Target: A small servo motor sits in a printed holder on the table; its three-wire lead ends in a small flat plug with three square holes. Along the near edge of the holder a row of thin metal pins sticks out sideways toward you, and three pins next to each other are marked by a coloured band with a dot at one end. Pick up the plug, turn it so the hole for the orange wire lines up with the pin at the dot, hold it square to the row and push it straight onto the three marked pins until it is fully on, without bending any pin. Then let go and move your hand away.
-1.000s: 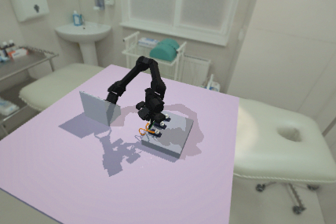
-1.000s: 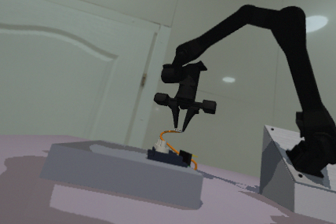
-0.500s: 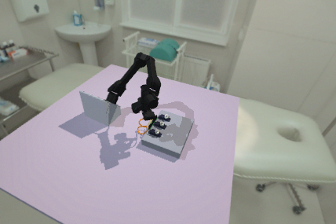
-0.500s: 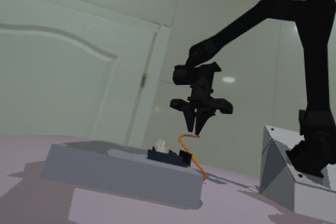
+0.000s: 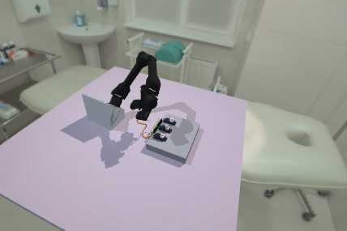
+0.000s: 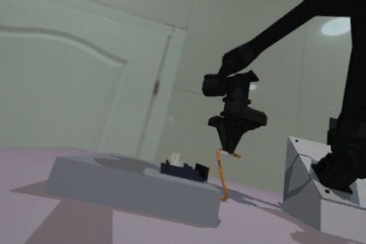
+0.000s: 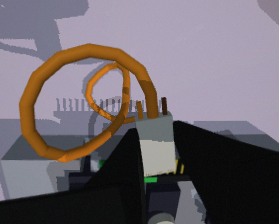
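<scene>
My gripper [image 5: 141,117] [image 6: 229,151] [image 7: 154,132] is shut on the small pale flat plug [image 7: 156,141] [image 6: 227,153]. It holds the plug in the air beside the near edge of the grey printed holder [image 5: 182,142] [image 6: 107,182] [image 7: 25,165]. The orange lead [image 5: 143,129] [image 6: 221,175] [image 7: 37,125] loops from the plug down to the table and back to the holder. Dark servo motors [image 5: 165,127] [image 6: 181,169] sit in the holder. The shadow of the row of thin pins [image 7: 90,105] shows in the wrist view beyond the wire loops. A green band [image 7: 150,179] shows just below the plug. The dot is not visible.
The arm's grey base block [image 5: 101,111] [image 6: 316,182] stands on the lilac table [image 5: 81,173] to the left of the holder. A white padded couch [image 5: 292,148] lies to the right. A sink and trolleys stand at the far wall.
</scene>
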`<state>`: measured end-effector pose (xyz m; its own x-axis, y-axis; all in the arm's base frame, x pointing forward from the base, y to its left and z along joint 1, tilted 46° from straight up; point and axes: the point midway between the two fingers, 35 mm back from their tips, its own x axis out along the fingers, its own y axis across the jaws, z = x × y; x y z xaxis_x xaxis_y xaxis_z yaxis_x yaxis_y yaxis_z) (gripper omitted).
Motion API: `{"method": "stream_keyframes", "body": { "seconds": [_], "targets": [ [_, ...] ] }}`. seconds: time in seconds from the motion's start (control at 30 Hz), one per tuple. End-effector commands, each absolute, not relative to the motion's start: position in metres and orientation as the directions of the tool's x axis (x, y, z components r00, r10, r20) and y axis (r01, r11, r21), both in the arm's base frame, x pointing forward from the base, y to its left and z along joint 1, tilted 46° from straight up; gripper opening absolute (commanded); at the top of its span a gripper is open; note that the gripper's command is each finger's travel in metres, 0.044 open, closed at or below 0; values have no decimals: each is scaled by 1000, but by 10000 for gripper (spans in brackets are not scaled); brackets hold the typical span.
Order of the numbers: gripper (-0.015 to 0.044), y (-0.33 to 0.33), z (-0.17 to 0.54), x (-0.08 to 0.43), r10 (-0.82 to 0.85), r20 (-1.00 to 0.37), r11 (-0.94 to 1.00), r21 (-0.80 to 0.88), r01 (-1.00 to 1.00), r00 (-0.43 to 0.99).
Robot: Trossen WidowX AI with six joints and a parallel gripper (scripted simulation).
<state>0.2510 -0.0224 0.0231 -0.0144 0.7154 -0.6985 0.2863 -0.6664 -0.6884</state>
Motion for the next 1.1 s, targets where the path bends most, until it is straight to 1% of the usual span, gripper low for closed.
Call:
{"method": "stream_keyframes", "body": {
  "seconds": [0.0,0.07,0.53,0.87,1.07],
  "targets": [
    [0,-18,23,238,714,-700,-690,-707,152,-18],
    [0,-16,23,235,714,-700,-694,-711,114,-18],
    [0,13,-4,233,715,-699,-694,-713,101,-18],
    [0,14,-1,264,715,-699,-694,-713,102,-17],
    [0,15,0,268,715,-699,-694,-713,102,-17]
  ]
}}
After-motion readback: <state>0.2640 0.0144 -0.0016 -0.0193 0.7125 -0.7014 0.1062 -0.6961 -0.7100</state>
